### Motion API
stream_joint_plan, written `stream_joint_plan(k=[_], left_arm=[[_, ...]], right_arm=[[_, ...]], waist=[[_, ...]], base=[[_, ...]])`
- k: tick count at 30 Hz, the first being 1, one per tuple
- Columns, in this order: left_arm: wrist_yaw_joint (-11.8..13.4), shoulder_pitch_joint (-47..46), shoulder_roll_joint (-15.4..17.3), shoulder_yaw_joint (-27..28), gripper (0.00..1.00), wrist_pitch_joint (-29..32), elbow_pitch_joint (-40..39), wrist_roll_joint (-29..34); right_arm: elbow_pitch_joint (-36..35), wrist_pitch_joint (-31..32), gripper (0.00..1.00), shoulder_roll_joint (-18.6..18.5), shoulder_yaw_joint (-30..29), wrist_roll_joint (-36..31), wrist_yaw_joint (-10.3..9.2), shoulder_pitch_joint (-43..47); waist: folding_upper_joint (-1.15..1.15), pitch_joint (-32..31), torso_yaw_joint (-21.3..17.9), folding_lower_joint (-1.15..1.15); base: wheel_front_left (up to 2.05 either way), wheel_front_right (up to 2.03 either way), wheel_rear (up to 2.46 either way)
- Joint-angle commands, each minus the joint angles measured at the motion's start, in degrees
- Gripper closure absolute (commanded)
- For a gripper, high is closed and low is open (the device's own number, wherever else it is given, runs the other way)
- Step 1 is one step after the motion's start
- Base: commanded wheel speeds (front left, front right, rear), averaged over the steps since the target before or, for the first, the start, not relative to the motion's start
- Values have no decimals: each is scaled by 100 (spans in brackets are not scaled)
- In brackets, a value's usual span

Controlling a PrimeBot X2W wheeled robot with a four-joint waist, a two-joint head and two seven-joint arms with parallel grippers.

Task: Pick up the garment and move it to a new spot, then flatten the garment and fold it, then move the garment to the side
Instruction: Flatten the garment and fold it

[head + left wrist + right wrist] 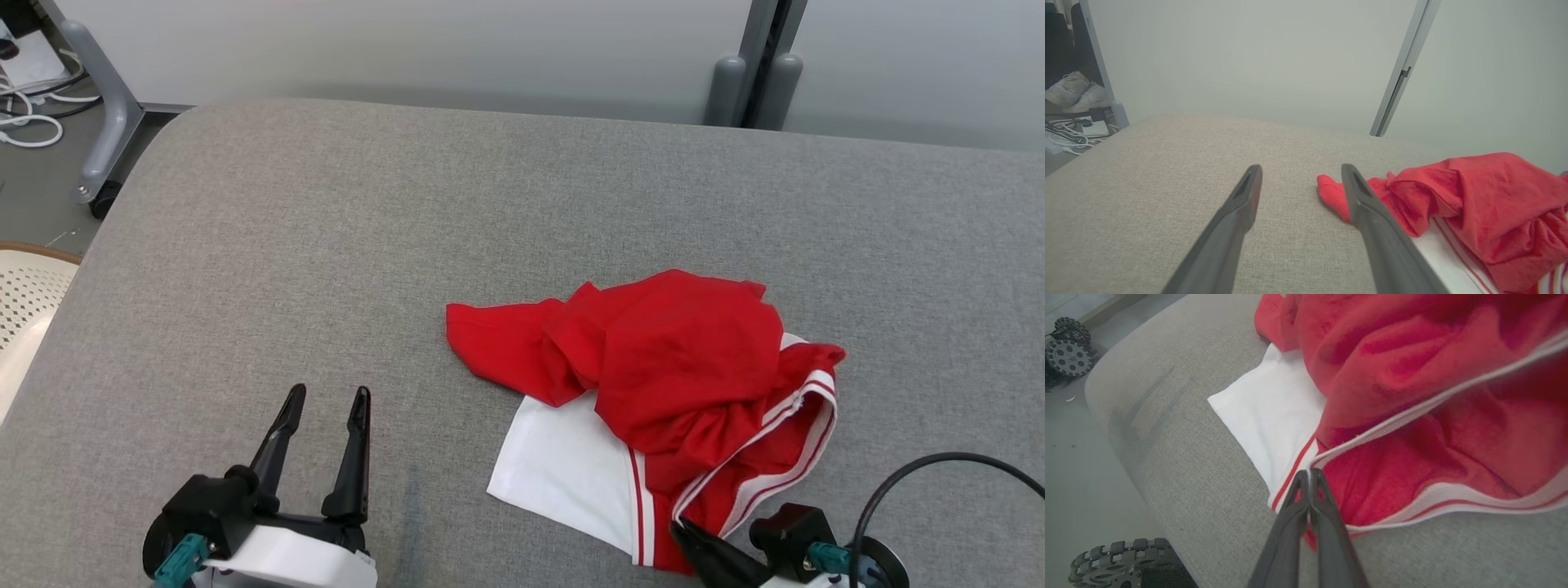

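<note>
The red-and-white garment (678, 367) lies crumpled right of centre on the grey worktop (326, 245), its striped near hem pinched by the right hand (1309, 477), likely for lifting, while the left hand (328, 394) hovers spread over bare cloth alongside.

— Where's the garment (678, 367)?
— On the pad (326, 245), toward 4 o'clock from its middle.
— And the grippers?
— Left gripper (330, 394) over the pad at 7 o'clock, well apart from the garment. Right gripper (679, 529) at 5 o'clock, touching the garment's 6 o'clock edge.
— Off the pad?
— Chair (24, 302) at 9 o'clock, cables (33, 122) at 10.
</note>
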Motion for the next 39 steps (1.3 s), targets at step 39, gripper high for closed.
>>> stream_joint_plan(k=[39], left_arm=[[65, -216, 149, 58, 0, -44, -93, -29]], right_arm=[[-1539, -909, 100, 295, -2861, -2, -2, -512]], waist=[[0, 42, -524, 0]], base=[[0, 0, 0]])
